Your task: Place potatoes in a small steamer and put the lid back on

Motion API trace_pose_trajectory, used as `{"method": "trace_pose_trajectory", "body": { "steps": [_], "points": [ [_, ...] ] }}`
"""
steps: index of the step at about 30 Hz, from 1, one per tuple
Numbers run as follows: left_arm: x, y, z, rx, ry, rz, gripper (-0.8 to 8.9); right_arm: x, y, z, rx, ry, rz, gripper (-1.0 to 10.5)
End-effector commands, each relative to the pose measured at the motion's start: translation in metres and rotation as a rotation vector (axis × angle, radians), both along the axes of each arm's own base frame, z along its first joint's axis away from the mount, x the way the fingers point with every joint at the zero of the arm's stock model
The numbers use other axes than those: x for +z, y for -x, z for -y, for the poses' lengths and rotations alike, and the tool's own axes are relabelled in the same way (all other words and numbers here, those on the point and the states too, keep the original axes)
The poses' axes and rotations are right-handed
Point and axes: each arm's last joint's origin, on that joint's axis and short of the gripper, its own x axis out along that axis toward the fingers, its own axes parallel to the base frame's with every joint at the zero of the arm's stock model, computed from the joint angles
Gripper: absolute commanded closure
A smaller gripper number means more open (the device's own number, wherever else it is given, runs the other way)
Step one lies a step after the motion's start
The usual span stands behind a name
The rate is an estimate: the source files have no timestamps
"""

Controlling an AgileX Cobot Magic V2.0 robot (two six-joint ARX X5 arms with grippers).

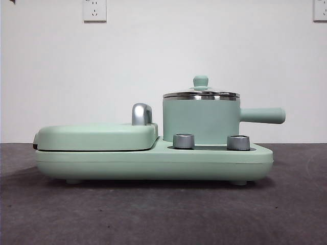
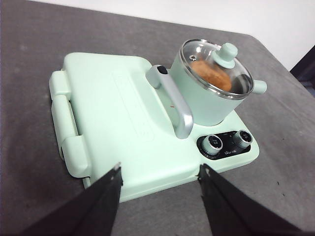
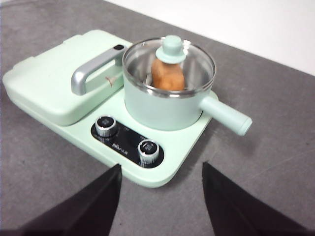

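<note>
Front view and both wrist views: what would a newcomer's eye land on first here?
First, the mint-green small steamer standing on the right side of the mint-green cooker base, its side handle pointing right. Next, the glass lid seated on its rim, with the orange-brown potato showing through the glass. Both pincers, left and right, are open, apart from the cooker, holding nothing.

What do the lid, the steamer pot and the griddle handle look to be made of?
Lid: clear glass, since the potato shows through it, with a shiny metal rim.
Steamer pot: matte mint-green coating, likely over metal, with a steel rim.
Griddle handle: brushed silver metal or metallised plastic.
</note>
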Motion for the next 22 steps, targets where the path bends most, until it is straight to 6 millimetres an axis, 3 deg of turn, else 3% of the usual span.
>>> {"method": "trace_pose_trajectory", "body": {
  "steps": [1, 2, 3, 4, 19, 22],
  "points": [
    [0.005, 0.004, -0.001, 0.001, 0.003, 0.030, 5.67, 0.002, 0.001, 0.000, 0.003, -0.020, 0.002, 6.9],
    [0.006, 0.007, -0.001, 0.000, 0.003, 0.037, 6.36, 0.002, 0.002, 0.000, 0.003, -0.020, 0.001, 7.4],
    [0.006, 0.010, -0.001, -0.003, -0.002, 0.046, 8.27, 0.001, 0.002, 0.000, 0.003, -0.019, -0.001, 9.3],
    [0.007, 0.011, -0.001, -0.004, -0.007, 0.057, 7.82, 0.002, 0.002, 0.000, 0.005, -0.014, 0.007, 9.3],
    [0.008, 0.016, -0.002, -0.013, -0.029, 0.093, 8.08, 0.003, 0.003, 0.001, -0.007, -0.025, 0.020, 9.3],
    [0.007, 0.019, -0.003, -0.038, -0.127, 0.195, 8.08, 0.003, 0.003, 0.001, -0.007, -0.025, 0.020, 9.3]
  ]
}}
